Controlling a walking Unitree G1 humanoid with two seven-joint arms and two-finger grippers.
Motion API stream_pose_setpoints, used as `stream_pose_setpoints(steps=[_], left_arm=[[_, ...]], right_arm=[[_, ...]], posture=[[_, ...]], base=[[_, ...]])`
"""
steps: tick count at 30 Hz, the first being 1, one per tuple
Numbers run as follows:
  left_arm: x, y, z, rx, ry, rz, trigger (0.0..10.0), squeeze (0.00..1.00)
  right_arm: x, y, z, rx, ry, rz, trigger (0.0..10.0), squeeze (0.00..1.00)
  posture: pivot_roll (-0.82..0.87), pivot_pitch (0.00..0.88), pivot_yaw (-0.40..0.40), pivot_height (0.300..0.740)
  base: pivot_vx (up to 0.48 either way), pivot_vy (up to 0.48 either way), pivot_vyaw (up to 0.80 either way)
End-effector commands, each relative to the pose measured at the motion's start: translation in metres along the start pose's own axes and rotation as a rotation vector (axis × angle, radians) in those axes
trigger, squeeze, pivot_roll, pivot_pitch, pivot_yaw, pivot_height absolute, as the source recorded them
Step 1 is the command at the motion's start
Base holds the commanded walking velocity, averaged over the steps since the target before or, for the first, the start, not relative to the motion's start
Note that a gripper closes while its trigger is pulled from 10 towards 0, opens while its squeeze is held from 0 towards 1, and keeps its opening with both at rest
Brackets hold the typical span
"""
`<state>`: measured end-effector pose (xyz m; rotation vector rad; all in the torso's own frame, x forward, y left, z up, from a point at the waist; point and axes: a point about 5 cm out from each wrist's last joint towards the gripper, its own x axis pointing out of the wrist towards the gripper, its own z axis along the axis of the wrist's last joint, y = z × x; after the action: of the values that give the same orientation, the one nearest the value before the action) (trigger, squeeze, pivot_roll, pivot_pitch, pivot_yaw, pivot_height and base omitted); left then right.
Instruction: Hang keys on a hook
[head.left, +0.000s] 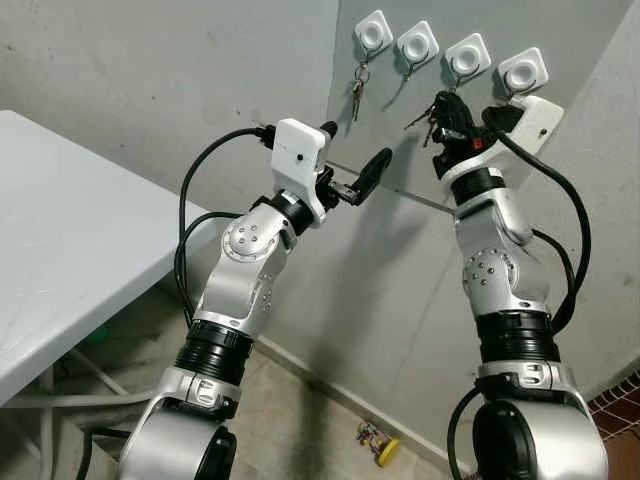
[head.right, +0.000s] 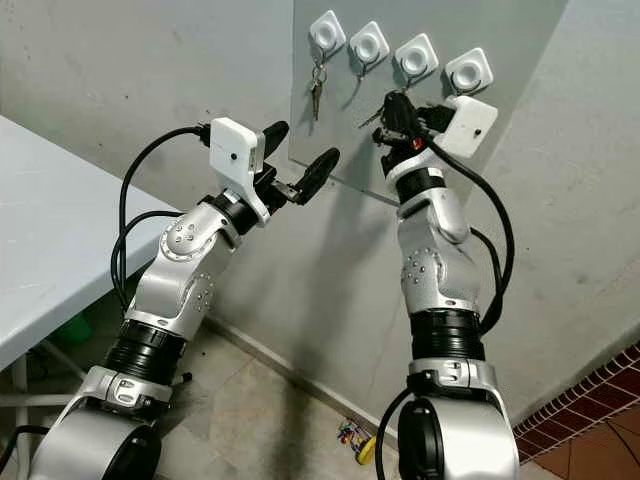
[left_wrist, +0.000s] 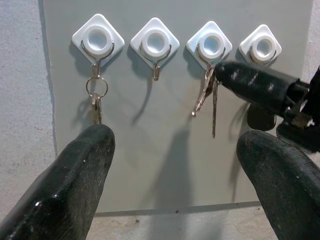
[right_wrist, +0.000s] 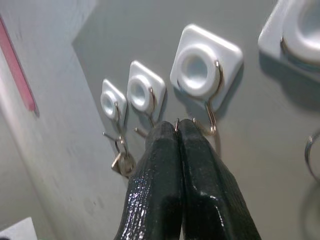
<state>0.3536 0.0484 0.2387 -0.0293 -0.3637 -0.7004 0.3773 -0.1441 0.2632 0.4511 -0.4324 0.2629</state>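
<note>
Four white hooks sit in a row on a grey wall panel (head.left: 400, 150). A key set (head.left: 357, 88) hangs from the leftmost hook (head.left: 372, 33). My right gripper (head.left: 443, 100) is raised to the panel just below the third hook (head.left: 467, 57). It is shut on the ring of a second bunch of keys (left_wrist: 207, 92), which dangles beside that hook's wire (right_wrist: 212, 120). Whether the ring is over the wire I cannot tell. My left gripper (head.left: 355, 148) is open, a short way off the panel, with nothing between its fingers.
A white table (head.left: 60, 250) stands at my left. The second hook (head.left: 417, 43) shows nothing hanging; a ring with a black fob hangs from the fourth. A small colourful object (head.left: 375, 440) lies on the floor at the wall's foot. Red tiling (head.left: 615, 410) is at the lower right.
</note>
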Motion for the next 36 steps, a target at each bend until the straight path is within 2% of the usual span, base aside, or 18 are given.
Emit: stream_pose_setpoints(steps=[1,10,15,19,22,26,36], left_arm=[[0.006,-0.005,0.007,0.017,-0.013,-0.038,10.0,0.0],[0.006,-0.004,0.008,0.016,-0.015,-0.034,10.0,0.0],[0.006,-0.002,0.009,0.015,-0.016,-0.026,10.0,0.0],[0.005,-0.001,0.009,0.016,-0.015,-0.021,10.0,0.0],[0.006,0.0,0.01,0.017,-0.016,-0.017,10.0,0.0],[0.006,0.001,0.011,0.018,-0.019,-0.014,10.0,0.0],[0.006,0.002,0.012,0.017,-0.022,-0.005,10.0,0.0]], right_arm=[[0.005,0.001,0.01,0.001,-0.031,0.003,10.0,0.0],[0.012,0.002,0.017,0.042,-0.055,-0.003,10.0,0.0],[0.012,-0.001,0.017,0.137,-0.062,-0.031,10.0,0.0],[0.01,-0.002,0.015,0.172,-0.057,-0.038,10.0,0.0],[0.006,-0.006,0.008,0.232,-0.034,-0.07,10.0,0.0],[0.003,-0.008,0.001,0.237,0.001,-0.081,10.0,0.0],[0.0,-0.015,-0.009,0.319,0.064,-0.146,10.0,0.0]], posture=[[-0.03,0.0,-0.047,0.711],[-0.03,0.0,-0.046,0.711],[-0.02,0.0,-0.047,0.711],[-0.02,0.0,-0.047,0.711],[-0.02,0.0,-0.047,0.711],[-0.02,0.0,-0.042,0.711],[-0.02,0.0,-0.042,0.711]], base=[[0.0,0.0,0.0],[0.0,0.0,0.0],[0.0,0.0,0.0],[0.0,0.0,0.0],[0.0,0.0,0.0],[0.0,0.0,0.0],[0.0,0.0,0.0]])
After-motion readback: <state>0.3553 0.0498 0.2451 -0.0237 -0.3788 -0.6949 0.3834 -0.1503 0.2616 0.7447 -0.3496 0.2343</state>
